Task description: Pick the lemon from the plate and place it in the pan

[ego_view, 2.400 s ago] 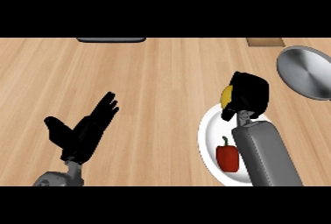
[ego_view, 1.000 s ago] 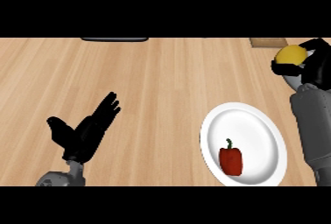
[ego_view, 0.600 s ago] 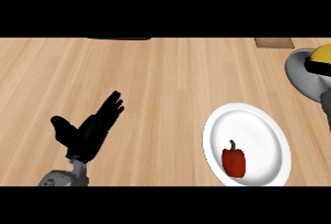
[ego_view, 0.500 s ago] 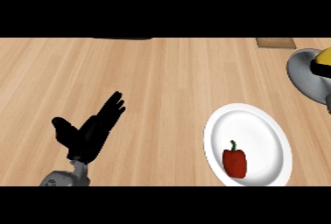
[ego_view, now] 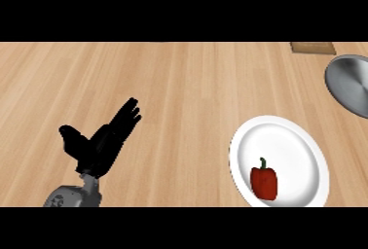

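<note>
A white plate [ego_view: 287, 136] lies on the wooden counter at the lower right, with a red bell pepper [ego_view: 265, 181] on it. The grey pan [ego_view: 349, 86] shows at the right edge, cut off by the view; no lemon shows in the part of it that I see. No lemon is in view anywhere. My left hand [ego_view: 101, 144] rests open at the lower left, fingers up. My right hand and arm are out of view.
A brown board's edge [ego_view: 313, 47] shows at the top right, behind the pan. Bare wooden counter [ego_view: 179, 87] spreads between my left hand and the plate.
My right hand, which held the lemon over the pan at the right edge, has gone out of view with it. The pan now shows uncovered. The left hand has stayed put.
</note>
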